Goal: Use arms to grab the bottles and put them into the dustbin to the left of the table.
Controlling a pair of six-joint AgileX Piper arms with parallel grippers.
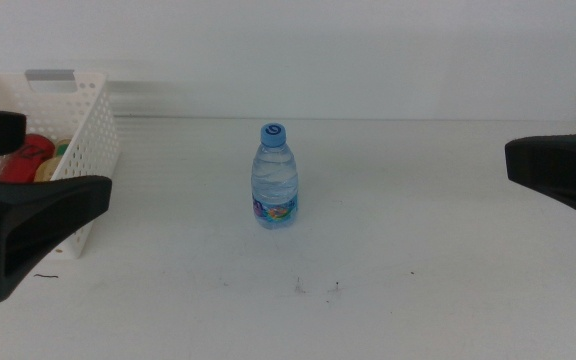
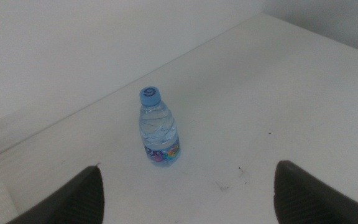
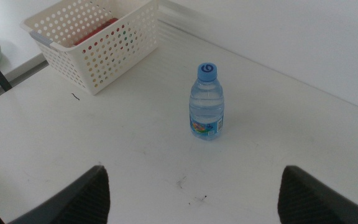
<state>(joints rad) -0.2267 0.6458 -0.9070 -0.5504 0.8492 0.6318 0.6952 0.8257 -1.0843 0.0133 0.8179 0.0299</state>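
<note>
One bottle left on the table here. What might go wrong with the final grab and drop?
1. The water bottle stands upright, tall and narrow, alone on the table; a jaw brushing it on approach could tip it and send it rolling.
2. The basket already holds a red item and a yellow one, so the bottle may land on them and bounce.
3. Both the left gripper and the right gripper are open and face the bottle; reaching together risks a collision.

One water bottle (image 1: 275,176) stands on the surface (image 1: 418,260). One white basket (image 1: 78,130) sits at the left, holding one red can (image 1: 26,155) and what seems to be one yellow bottle (image 1: 50,166), mostly hidden. Two pincers show: the left pincer (image 1: 13,170) and the right pincer (image 1: 568,150).
</note>
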